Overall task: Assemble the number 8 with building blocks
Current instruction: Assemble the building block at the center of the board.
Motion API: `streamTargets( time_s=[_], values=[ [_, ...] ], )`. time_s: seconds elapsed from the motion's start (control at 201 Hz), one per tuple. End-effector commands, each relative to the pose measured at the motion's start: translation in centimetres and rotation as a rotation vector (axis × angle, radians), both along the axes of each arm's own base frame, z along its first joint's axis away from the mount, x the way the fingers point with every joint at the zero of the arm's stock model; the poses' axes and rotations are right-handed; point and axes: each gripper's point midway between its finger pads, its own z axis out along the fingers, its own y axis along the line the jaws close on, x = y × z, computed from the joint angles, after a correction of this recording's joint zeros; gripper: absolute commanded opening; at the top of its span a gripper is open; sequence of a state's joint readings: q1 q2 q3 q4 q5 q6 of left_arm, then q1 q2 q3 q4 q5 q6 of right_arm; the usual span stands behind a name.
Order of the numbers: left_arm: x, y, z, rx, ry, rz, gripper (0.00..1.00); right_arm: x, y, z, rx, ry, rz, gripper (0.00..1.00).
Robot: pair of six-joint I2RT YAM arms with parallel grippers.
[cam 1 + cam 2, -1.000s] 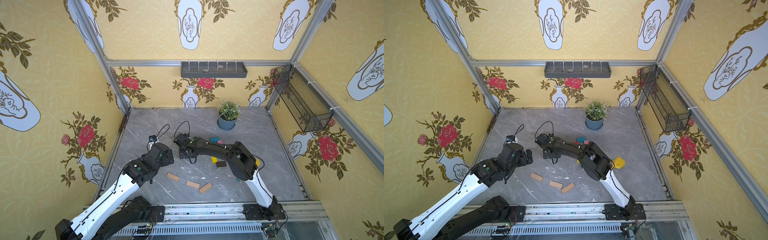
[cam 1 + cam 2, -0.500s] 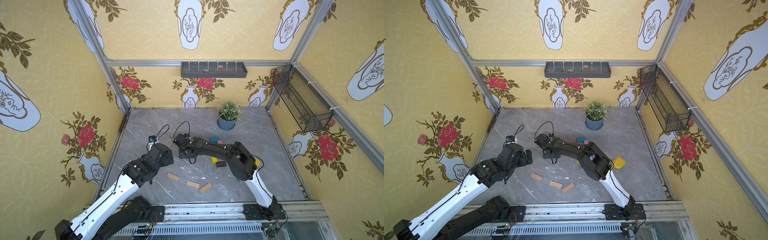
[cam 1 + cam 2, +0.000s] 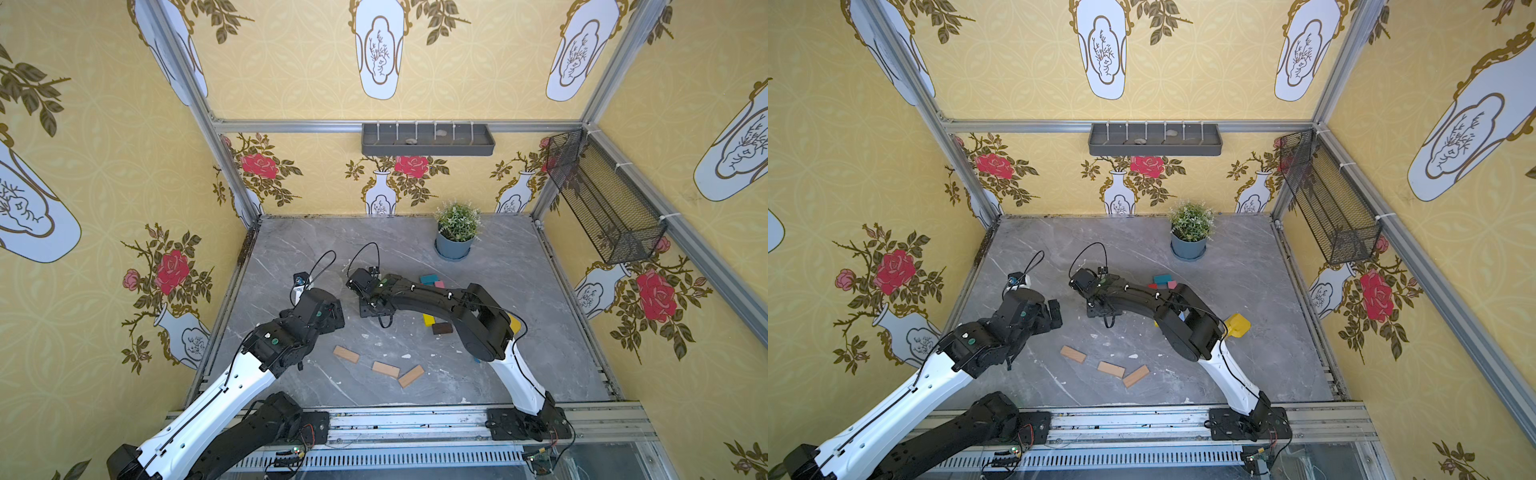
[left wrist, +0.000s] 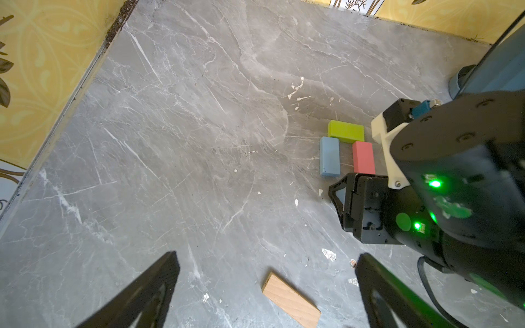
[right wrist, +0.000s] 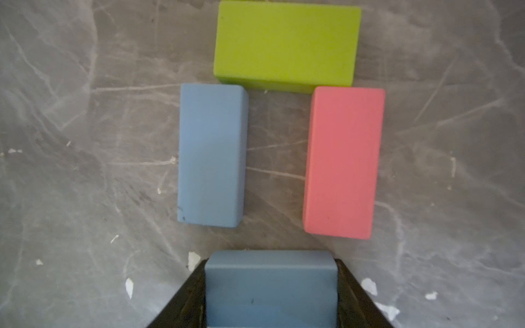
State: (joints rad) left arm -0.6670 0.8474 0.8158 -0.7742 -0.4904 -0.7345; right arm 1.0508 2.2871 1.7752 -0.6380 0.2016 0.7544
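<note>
no shift over the last second: right jaws grip a blue block (image 5: 270, 286) opposite the green block (image 5: 285, 45), just past the ends of the light blue block (image 5: 211, 154) and pink block (image 5: 342, 162) running from it, so the 8's middle bar seems not yet released; left jaws wide, empty.

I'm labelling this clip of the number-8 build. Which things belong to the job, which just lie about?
Job: green block, light blue block, pink block, laid as a U; held blue block in the right gripper; three tan wood blocks; teal block, yellow block, dark brown block.
Lying about: potted plant, yellow toy tool, wall tray, wire basket.
</note>
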Motion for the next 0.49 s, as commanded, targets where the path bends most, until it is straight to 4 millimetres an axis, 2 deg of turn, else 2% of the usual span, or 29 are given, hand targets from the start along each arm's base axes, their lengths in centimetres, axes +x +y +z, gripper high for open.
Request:
streamTargets(
  time_s=[0.0,0.488],
  values=[
    [0.0,0.3,-0.3,0.015,0.005,0.012,1.00,-1.6,-2.8,-1.9,-0.121,0.077,-0.002,0.49],
    [0.1,0.2,-0.7,0.022,0.015,0.011,1.00,-1.8,-1.5,-2.0,-0.077,0.088,0.035,0.50]
  ],
)
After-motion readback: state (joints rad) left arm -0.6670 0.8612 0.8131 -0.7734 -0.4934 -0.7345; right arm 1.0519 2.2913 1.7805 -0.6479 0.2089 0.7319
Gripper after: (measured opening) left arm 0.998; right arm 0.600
